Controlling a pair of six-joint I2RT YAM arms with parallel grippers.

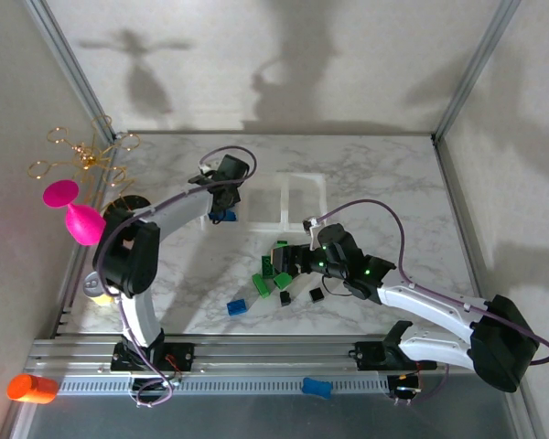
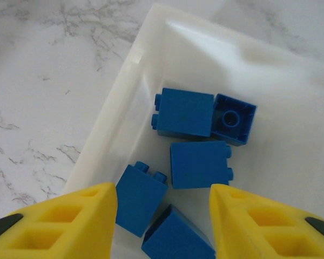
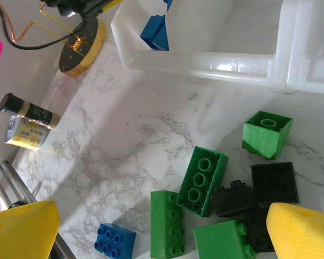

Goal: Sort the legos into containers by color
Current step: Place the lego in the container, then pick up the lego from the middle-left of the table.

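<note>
Left gripper [image 2: 162, 205] hangs part-open, gripping nothing, above five blue legos [image 2: 184, 113] lying in the containers' end compartment [image 2: 110, 116]; this looks like the drop-off step. Right gripper [image 3: 162, 216], spread wide and empty, hovers over green legos [image 3: 202, 181] and black legos [image 3: 274, 182]. Its next move is probably to descend and close on one.

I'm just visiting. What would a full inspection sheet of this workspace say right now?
Surface: marble table.
Job's things: blue legos in the left-end compartment of the containers; green and black legos and a stray blue lego loose on the table.
Clutter: black and gold dish, pink object, orange cylinder, small bottle.
Grippers: left gripper open over the blue legos; right gripper open above the loose pile.
Cables: purple cables loop along both arms.
Surroundings: pale walls, metal frame, near-edge rail.
</note>
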